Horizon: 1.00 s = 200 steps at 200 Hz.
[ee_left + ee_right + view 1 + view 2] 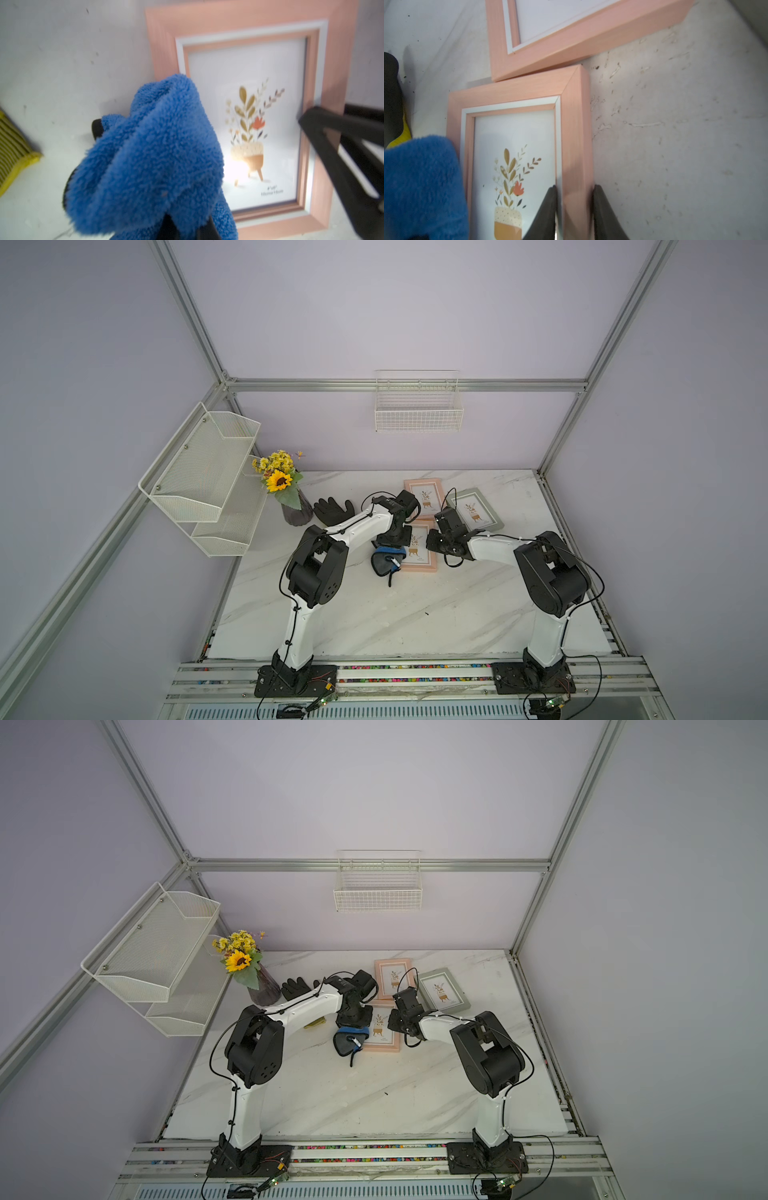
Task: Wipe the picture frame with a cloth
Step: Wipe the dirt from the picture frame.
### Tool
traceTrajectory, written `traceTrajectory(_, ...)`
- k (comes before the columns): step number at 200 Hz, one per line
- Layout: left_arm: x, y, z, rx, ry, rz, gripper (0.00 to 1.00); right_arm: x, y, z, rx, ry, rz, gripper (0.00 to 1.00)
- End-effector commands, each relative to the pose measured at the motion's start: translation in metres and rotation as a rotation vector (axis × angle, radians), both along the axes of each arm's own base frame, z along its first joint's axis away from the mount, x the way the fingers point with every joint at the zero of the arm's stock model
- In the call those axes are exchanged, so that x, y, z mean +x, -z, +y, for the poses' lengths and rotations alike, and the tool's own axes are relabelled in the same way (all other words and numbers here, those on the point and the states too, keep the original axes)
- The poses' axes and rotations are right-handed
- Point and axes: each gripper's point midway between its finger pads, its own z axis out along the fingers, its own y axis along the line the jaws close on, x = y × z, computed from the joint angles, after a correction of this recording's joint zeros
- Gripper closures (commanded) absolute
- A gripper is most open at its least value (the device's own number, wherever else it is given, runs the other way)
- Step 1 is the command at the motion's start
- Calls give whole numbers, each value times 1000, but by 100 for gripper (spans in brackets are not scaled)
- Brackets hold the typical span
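The cloth is a thick, fluffy blue pile, matt and soft-looking. The picture frame has a matt pink moulding with a fine wood-like grain. Its pane is glossy and throws back a bright glare. The tabletop is smooth, white and marble-patterned, flecked with small marks. The glove cuff is ribbed yellow knit.

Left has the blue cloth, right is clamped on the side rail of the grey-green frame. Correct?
Wrong frame. In the right wrist view the right gripper clamps its fingers on the side rail of the near pink frame, not the grey-green frame. The left gripper does hold the blue cloth.
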Motion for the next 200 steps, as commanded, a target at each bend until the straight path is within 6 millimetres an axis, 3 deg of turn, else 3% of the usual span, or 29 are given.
traceTrajectory(1,-45,10,12,64,-25,104,100,-32,50,-12,-68,14,169,79)
traceTrajectory(22,-37,9,15,69,-31,80,100,-33,48,-12,-60,7,162,79)
traceTrajectory(77,45,17,22,92,-78,37,100,-34,43,-12,-67,-8,152,79)
traceTrajectory(124,81,33,24,81,-89,53,100,-37,42,-14,-71,-11,148,79)
traceTrajectory(140,81,36,25,86,-79,59,100,-37,43,-13,-71,-12,151,79)
traceTrajectory(156,68,34,19,67,-57,82,100,-37,44,-14,-76,-9,153,79)
traceTrajectory(190,16,13,-4,54,41,84,100,-35,44,-13,-72,-11,152,79)
traceTrajectory(200,2,6,-2,83,46,70,99,-35,43,-12,-68,-10,151,80)
